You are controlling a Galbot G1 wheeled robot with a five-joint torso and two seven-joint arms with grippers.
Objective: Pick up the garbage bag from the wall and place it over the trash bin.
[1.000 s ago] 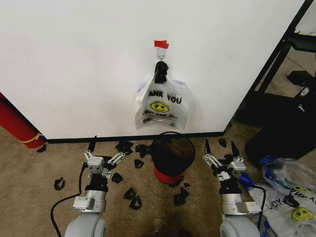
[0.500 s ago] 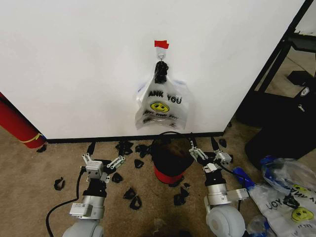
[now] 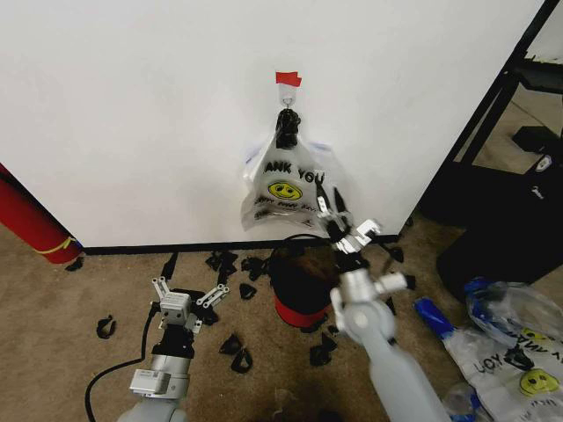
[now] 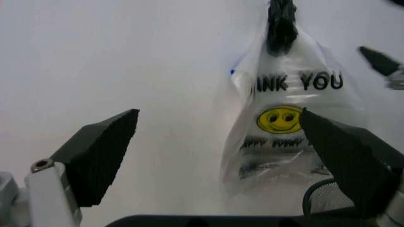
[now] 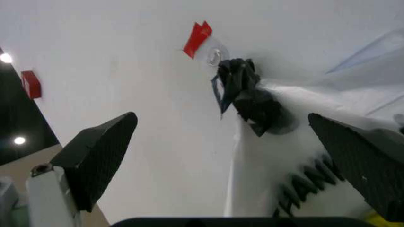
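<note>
Hanging on the wall (image 3: 132, 105) from a hook under a red tape piece (image 3: 287, 79): the garbage bag (image 3: 290, 189), bunched at its top in a black clip (image 3: 287, 126), "THANK YOU" print and yellow smiley facing out. Raised just in front of the bag's lower right corner: the right pincer (image 3: 347, 224), fingers spread wide, holding nothing, not clearly touching the plastic. Through the right wrist view, between those spread fingers, the clip (image 5: 251, 97) and tape piece (image 5: 197, 38) above and ahead, with the bag's upper folds (image 5: 303, 142) spreading below the clip. Directly beneath the right pincer and below the bag, standing on the carpet (image 3: 53, 299) near the black baseboard: the trash bin (image 3: 303, 277), black mesh over a red base. Well to the left of the bin, raised high over the carpet: the left pincer (image 3: 186, 294), also wide open and empty, aimed toward the wall, with the bag (image 4: 290, 118) ahead and to its right in the left wrist view. Scattered on the carpet around both pincers and the bin: small black clips (image 3: 230, 347).
</note>
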